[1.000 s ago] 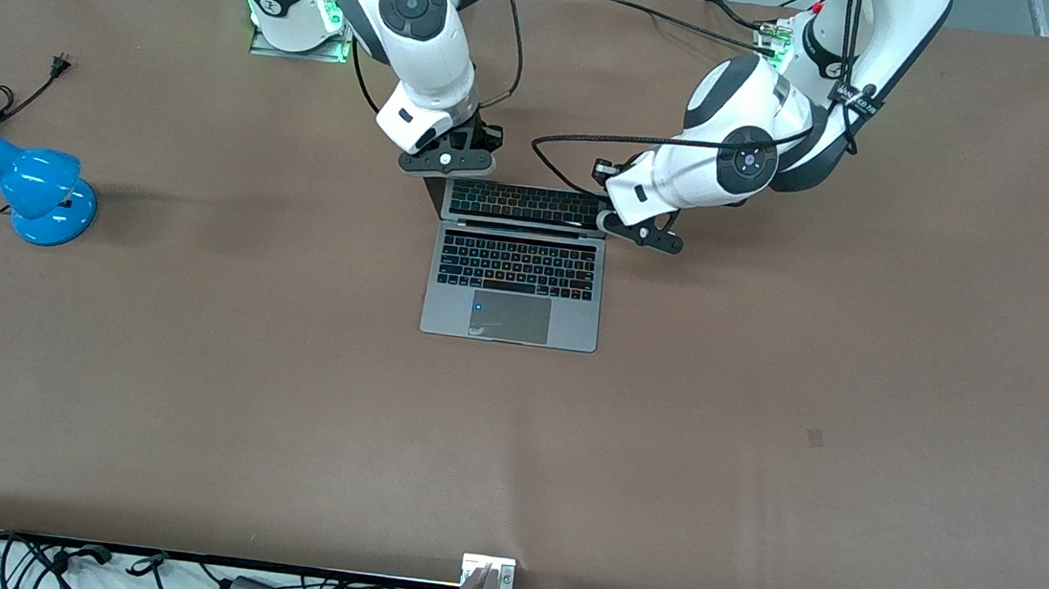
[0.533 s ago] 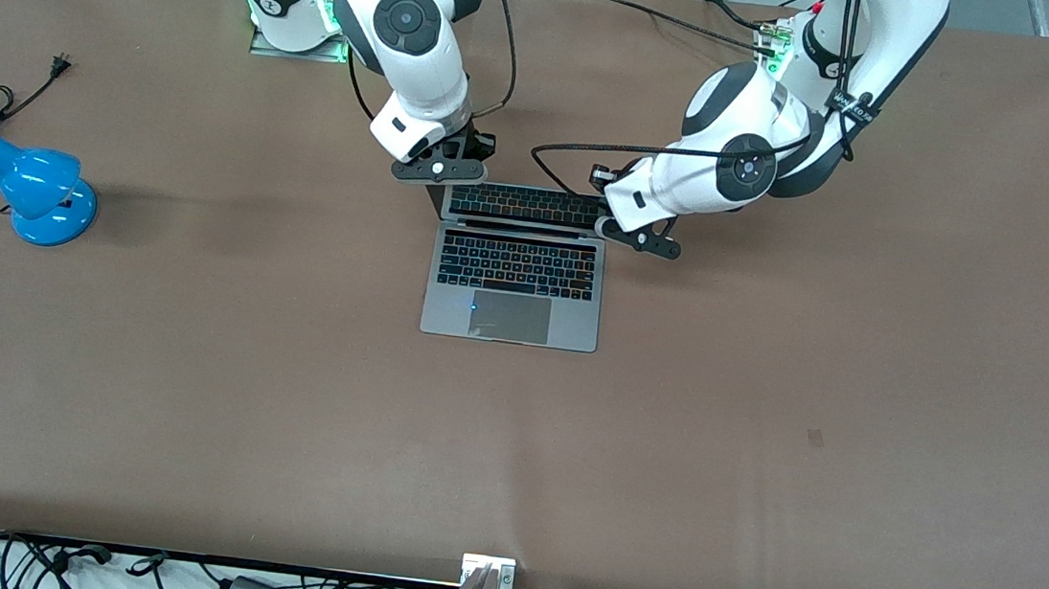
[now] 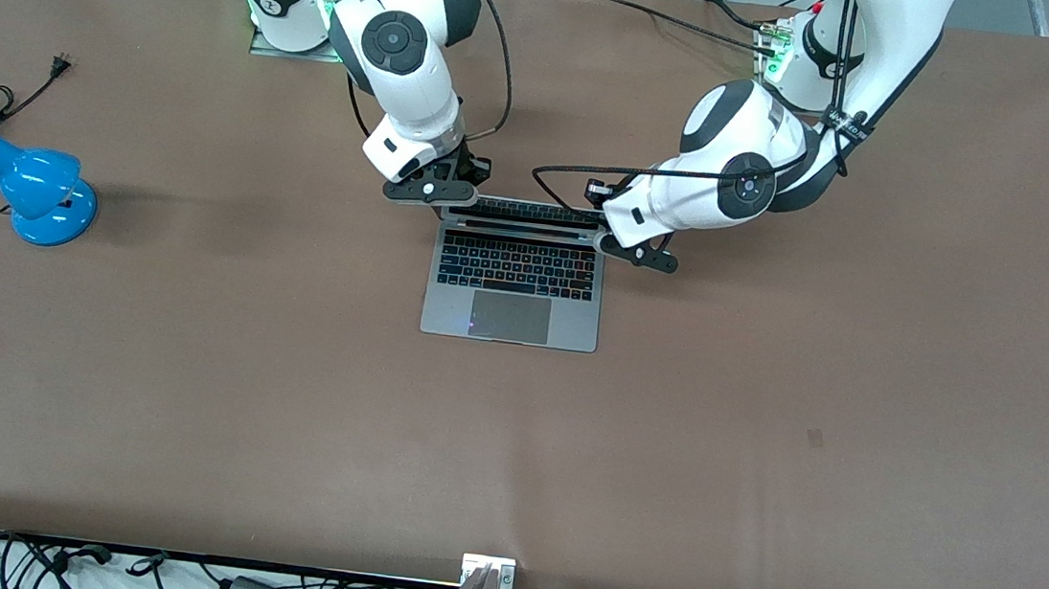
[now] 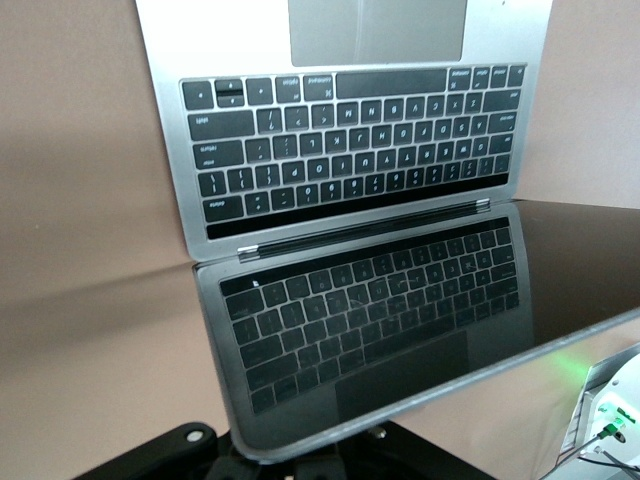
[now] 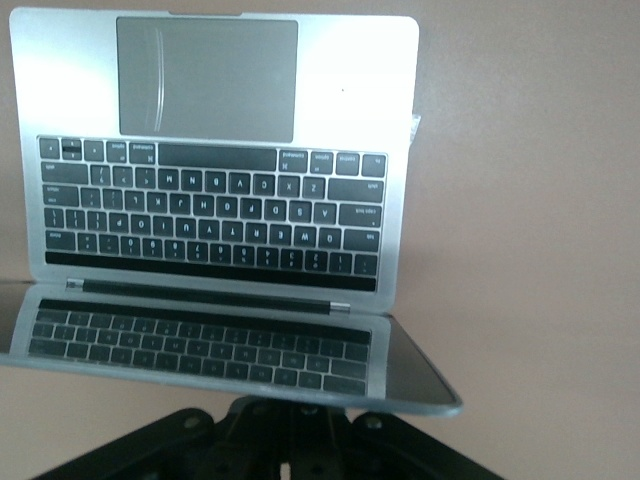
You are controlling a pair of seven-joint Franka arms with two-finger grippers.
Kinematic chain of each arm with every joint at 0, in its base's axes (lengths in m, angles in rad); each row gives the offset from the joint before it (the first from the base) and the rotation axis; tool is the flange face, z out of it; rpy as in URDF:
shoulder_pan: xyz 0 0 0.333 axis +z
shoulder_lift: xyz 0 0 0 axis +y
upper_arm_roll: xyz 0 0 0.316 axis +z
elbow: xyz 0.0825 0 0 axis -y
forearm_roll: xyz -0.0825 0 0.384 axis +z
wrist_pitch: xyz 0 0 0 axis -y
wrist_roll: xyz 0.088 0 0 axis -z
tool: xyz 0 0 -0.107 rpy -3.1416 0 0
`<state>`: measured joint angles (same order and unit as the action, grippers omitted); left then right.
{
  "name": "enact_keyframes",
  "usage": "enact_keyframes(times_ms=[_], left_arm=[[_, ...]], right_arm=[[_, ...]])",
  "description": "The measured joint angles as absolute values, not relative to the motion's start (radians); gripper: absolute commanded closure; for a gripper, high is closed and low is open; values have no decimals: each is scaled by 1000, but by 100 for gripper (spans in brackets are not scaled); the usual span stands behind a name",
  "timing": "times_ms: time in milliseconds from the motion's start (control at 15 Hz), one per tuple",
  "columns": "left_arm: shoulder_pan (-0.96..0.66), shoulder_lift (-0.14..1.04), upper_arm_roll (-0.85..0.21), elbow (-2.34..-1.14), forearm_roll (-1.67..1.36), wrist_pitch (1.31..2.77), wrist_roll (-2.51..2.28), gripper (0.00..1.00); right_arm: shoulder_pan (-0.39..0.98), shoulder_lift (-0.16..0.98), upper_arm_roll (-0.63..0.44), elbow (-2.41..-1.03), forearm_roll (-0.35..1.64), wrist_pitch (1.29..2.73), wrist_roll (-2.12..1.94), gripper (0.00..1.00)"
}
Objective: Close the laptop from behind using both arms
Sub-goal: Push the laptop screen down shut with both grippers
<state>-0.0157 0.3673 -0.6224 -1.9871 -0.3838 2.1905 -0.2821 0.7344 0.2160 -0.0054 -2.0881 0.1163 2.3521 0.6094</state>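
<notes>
The silver-grey laptop (image 3: 514, 279) lies open in the middle of the table, with its keyboard and trackpad showing. Its lid (image 3: 518, 208) stands steeply, and from the front only a thin strip of the dark screen shows. The screen (image 4: 400, 320) mirrors the keys. My right gripper (image 3: 429, 191) is shut and sits against the back of the lid at the corner toward the right arm's end. My left gripper (image 3: 636, 252), also shut, rests at the other corner. In each wrist view the lid edge (image 5: 230, 385) hides the tips of that gripper (image 5: 290, 440), as it does for the left gripper (image 4: 310, 455).
A blue desk lamp (image 3: 25, 179) lies toward the right arm's end of the table, its black cord and plug (image 3: 58, 65) trailing farther from the front camera. Cables and a white bracket (image 3: 488, 568) line the table's near edge.
Both grippers have pushed the lid up from leaning back. The screen strip in the front view has shrunk to a thin line, and both hands have shifted toward the keyboard.
</notes>
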Motion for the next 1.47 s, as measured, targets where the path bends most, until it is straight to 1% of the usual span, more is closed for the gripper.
enact_keyframes(times_ms=[200,667,867,1067,1467], left_arm=[[-15,385,-619,-1947,-367,2191,-300,100],[-15,462,-616,-1905,-278,2195,-311,100],[-15,492,-614,-1887,-266,2200,-314,100],[-15,523,-614,-1880,-235,2241,-315,100],[-17,629,-613,-1829,-174,2264,-329,100]], right_arm=[[730,233,-5,-2088,116,2386,609,100],[701,284,-5,-2086,101,2496,609,100],[684,326,-6,-2056,101,2512,608,100],[674,376,-6,-2019,96,2530,608,100],[671,467,-14,-2006,95,2664,607,100]])
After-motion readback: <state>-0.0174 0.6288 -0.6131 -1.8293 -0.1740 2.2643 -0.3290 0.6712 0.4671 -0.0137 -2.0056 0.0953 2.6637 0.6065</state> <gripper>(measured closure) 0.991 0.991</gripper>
